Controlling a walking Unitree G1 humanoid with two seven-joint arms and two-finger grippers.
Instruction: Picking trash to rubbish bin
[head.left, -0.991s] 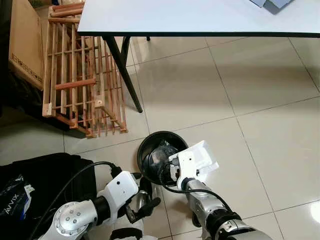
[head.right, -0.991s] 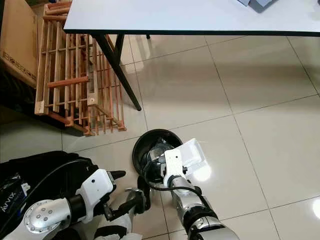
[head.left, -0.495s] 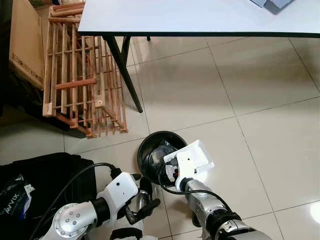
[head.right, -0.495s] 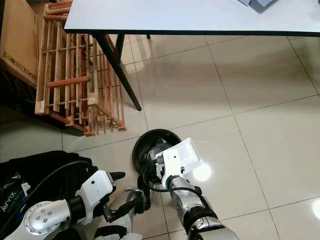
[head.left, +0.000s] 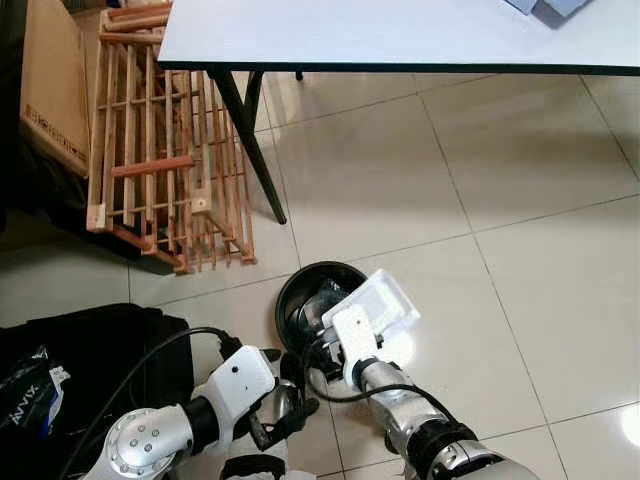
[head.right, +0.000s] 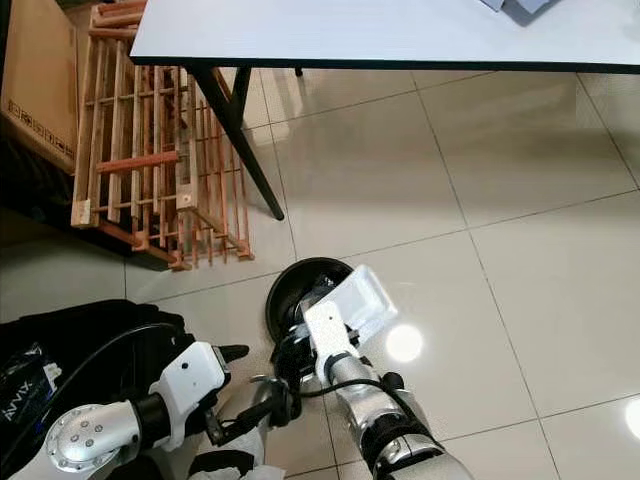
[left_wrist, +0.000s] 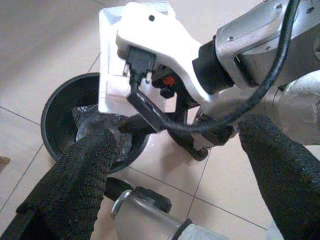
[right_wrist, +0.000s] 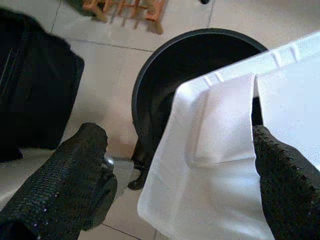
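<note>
1. My right pincer (right_wrist: 165, 165) sits over the black rubbish bin (head.left: 300, 290) on the floor. The white foam box (head.left: 375, 300) hangs on only one of its fingers, which stand wide apart, so I cannot tell how tight the hold is.
2. The box has tipped more to the left over the bin's mouth than a second ago. I think the drop comes next.
3. My left pincer (left_wrist: 175, 165) waits open, just near the bin.
4. The left wrist view shows crinkly trash (left_wrist: 102, 135) down inside the bin. The right wrist view shows the box's folded edge.
</note>
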